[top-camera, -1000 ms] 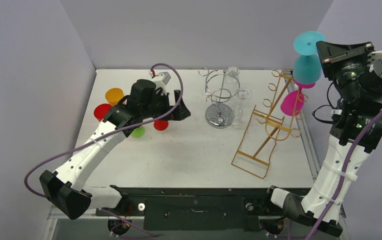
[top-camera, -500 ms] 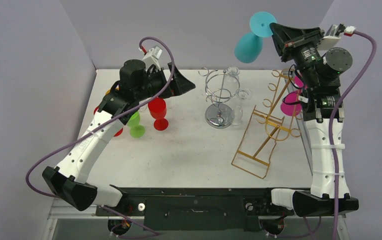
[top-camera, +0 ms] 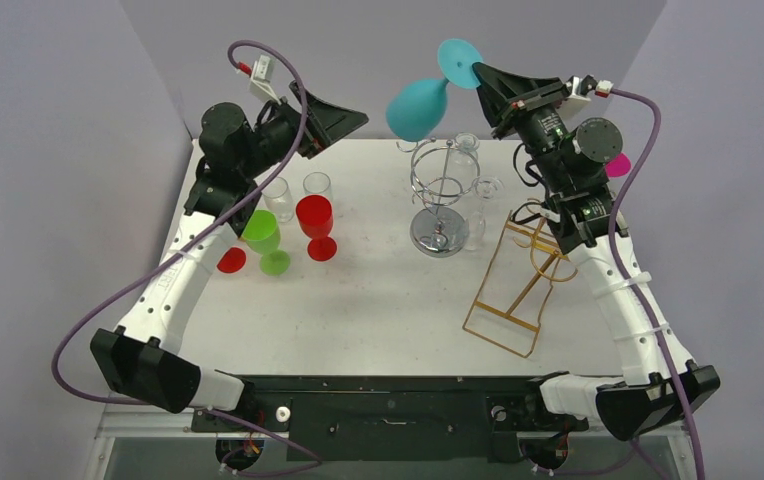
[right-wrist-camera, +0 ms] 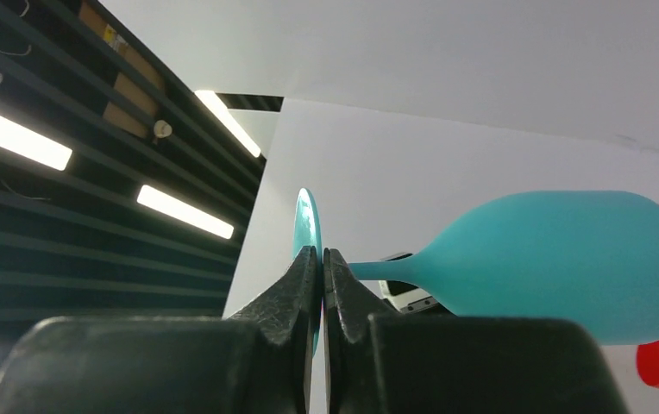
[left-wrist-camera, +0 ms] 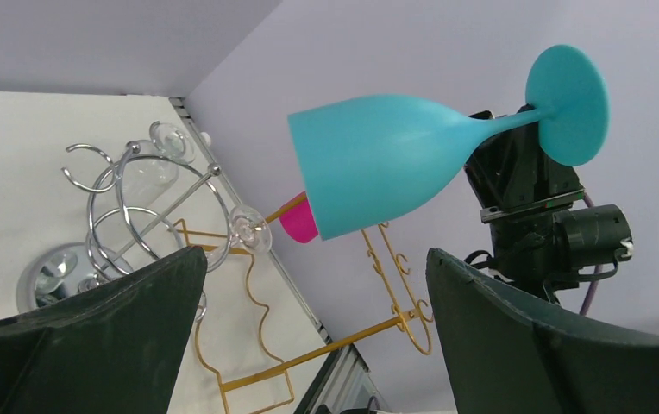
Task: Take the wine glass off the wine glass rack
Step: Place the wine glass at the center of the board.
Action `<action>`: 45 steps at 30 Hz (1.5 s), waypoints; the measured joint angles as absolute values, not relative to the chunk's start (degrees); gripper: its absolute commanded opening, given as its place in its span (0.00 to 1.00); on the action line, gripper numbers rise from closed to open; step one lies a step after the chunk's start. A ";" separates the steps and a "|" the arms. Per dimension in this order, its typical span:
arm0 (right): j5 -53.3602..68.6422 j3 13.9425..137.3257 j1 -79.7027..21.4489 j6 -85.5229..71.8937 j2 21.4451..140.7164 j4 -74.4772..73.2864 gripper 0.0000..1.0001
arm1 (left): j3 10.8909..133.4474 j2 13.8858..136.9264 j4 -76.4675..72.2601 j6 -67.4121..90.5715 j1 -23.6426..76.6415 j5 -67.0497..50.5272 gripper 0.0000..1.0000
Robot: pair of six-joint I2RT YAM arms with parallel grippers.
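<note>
Right gripper point(right-wrist-camera: 320, 254): closed, its two fingers pinched flat on the rim of the foot of the teal wine glass point(top-camera: 418, 108).

The glass is carried high in the air, lying roughly sideways. Its foot is at the fingertips and its bowl points away from the gripper, toward the left arm's side. It touches nothing but the gripper.

The gold wire rack point(top-camera: 518, 285) is well below the right gripper and back toward that arm's base, well apart from the glass. It leans on the surface point(top-camera: 388, 310). A pink glass point(left-wrist-camera: 296, 220) sits near the rack's upper end; how it hangs cannot be told. A chrome rack point(top-camera: 441, 200) stands on the surface beneath the held glass, not touching it.

Left gripper point(top-camera: 343, 120): fingers spread wide, nothing between them, lifted off the surface. The teal glass is ahead of it, apart.

Below and behind the left gripper, a red glass point(top-camera: 315, 222), a green glass point(top-camera: 263, 235) and clear glasses point(top-camera: 280, 197) stand on the surface.
</note>
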State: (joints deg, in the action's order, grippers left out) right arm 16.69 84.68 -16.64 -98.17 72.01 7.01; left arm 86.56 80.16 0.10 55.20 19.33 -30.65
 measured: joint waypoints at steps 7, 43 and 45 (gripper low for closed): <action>15.14 83.83 -20.69 -103.24 72.97 12.75 0.00 | 84.49 80.16 -9.43 60.82 18.85 -34.24 0.92; 15.84 82.06 -24.43 -117.86 79.53 29.87 0.00 | 81.52 83.48 -43.75 86.50 17.15 -41.34 0.08; 15.73 81.82 -24.05 -117.51 79.53 29.17 0.05 | 81.97 83.48 -44.12 86.80 17.15 -41.67 0.01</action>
